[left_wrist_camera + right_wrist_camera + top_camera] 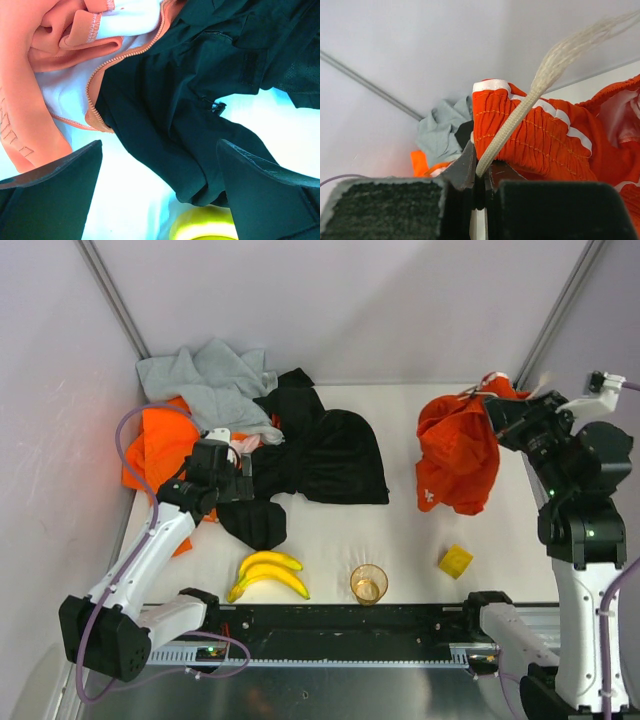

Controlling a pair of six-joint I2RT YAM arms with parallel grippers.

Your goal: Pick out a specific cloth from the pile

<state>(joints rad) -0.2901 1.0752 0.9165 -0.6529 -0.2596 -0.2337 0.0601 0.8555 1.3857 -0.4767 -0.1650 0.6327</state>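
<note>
The red-orange cloth (458,455) with white trim and a small white logo hangs at the back right, apart from the pile. My right gripper (490,400) is shut on the cloth's cream drawstring (530,95) at the gathered waistband (545,145); its jaws (482,167) pinch the cord short of its frayed end. The pile (250,420) of grey, black and bright orange garments lies at the back left. My left gripper (240,472) is open and empty, hovering over a black garment (170,100) at the pile's near edge, with the paler orange garment (30,100) beside it.
A banana bunch (268,574) lies near the front, just below the left gripper, and shows in the left wrist view (205,225). A clear orange cup (368,583) and a yellow block (455,561) stand near the front edge. Walls close in the back and sides.
</note>
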